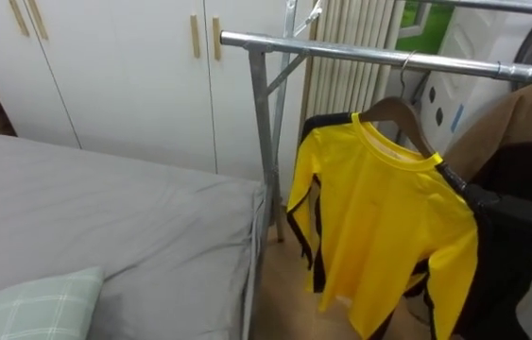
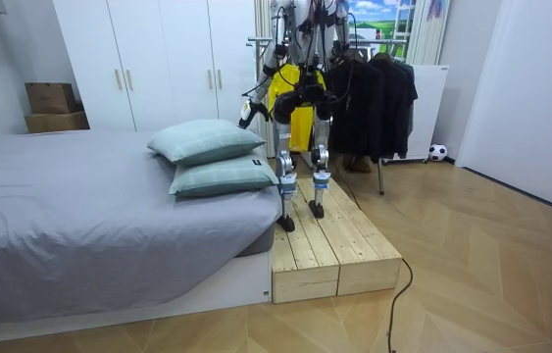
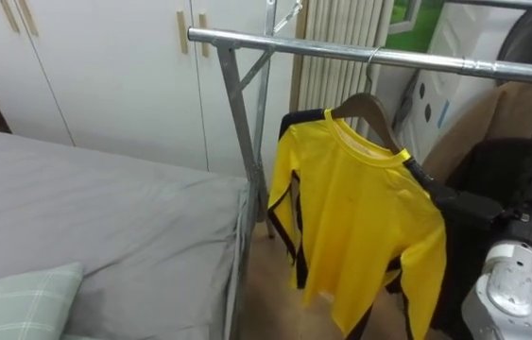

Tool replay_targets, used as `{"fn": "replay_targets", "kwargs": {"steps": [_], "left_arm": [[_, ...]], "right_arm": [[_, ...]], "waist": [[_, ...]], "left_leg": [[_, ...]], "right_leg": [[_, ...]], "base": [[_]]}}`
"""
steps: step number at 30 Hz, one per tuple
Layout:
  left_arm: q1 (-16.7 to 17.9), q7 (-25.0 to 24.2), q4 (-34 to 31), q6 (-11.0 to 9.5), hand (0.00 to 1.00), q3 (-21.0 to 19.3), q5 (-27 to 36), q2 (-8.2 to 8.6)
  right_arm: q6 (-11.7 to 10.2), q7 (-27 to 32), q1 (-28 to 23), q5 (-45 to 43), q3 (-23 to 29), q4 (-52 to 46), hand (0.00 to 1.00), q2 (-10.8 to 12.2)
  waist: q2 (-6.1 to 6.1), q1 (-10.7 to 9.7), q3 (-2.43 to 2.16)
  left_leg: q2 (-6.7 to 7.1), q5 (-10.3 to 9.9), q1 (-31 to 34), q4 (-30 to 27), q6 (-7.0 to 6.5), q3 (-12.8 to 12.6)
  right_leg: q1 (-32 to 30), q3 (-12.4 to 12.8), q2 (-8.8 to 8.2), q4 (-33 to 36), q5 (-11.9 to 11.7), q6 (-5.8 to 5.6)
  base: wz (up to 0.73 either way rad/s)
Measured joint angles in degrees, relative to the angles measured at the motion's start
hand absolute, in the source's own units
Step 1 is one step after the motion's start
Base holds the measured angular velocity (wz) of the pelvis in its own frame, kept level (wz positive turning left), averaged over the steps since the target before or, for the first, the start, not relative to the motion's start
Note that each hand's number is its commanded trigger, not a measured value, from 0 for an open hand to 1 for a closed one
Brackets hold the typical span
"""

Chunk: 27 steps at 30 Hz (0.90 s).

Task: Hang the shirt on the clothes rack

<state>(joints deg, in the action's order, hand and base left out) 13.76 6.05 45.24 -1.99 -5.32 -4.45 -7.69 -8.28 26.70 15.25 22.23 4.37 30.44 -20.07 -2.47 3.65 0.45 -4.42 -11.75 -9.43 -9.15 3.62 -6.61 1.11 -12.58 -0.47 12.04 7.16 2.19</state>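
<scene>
A yellow shirt [image 1: 379, 236] with black side trim hangs on a wooden hanger [image 1: 400, 115]. The hanger's hook is over the metal rail [image 1: 360, 55] of a clothes rack. My right arm comes up from the lower right, and its dark right hand [image 1: 497, 210] is at the shirt's right shoulder, against dark clothes. In the room view I stand on a wooden platform [image 2: 339, 245] facing the rack, the yellow shirt [image 2: 285, 98] in front of me. My left hand [image 2: 247, 112] hangs low at my side, above the pillows.
A grey bed [image 1: 105, 217] lies to the left, a pale green checked pillow [image 1: 29, 307] at its near corner. The rack's upright post [image 1: 267, 142] stands beside the bed's edge. Dark clothes [image 2: 378, 93] hang further along the rail. White wardrobes [image 1: 124, 66] stand behind.
</scene>
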Motion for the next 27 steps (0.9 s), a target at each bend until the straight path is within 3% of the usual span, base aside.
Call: {"fn": "replay_targets", "kwargs": {"steps": [8,14,20,27], "left_arm": [[0.7,-0.4,0.0,-0.4,0.0,-0.1,0.0,-0.99],[1.0,-1.0,-0.1,-0.8,0.0,-0.3,0.0,-1.32],[0.9,-1.6,1.0,-2.3,0.0,-0.3,0.2,-2.09],[0.8,-1.6,2.8,-3.4,0.0,-0.2,0.1,-2.24]], "right_arm": [[-0.6,-2.5,-2.4,-2.6,0.3,-0.1,0.0,-0.2],[-0.6,-7.1,-6.0,-3.3,0.2,-0.1,0.0,-0.3],[-0.6,-10.3,-10.3,-14.8,-0.9,-0.3,0.0,-0.5],[-1.1,-11.8,-12.4,-33.1,-0.9,-0.4,0.0,-0.5]], "waist": [[0.05,-0.3,-0.05],[0.62,0.0,-0.44],[0.86,-0.1,-0.63],[0.3,-0.5,-0.36]], "left_leg": [[-0.18,-0.1,0.1,0.7,-0.02,-0.1],[-0.27,-0.1,0.3,0.8,-0.01,-1.4],[-0.26,0.0,-0.6,0.8,-0.02,-2.3],[-0.09,-0.1,-0.4,0.9,-0.09,-2.3]], "right_leg": [[-0.7,0.1,0.22,0.6,0.0,0.06],[-1.2,1.3,0.55,0.6,-0.1,0.27],[-0.5,1.8,0.54,0.5,-0.1,0.25],[-1.7,3.0,0.73,0.8,0.1,0.02]], "base": [[0.0],[-0.11],[-0.06],[0.0]]}}
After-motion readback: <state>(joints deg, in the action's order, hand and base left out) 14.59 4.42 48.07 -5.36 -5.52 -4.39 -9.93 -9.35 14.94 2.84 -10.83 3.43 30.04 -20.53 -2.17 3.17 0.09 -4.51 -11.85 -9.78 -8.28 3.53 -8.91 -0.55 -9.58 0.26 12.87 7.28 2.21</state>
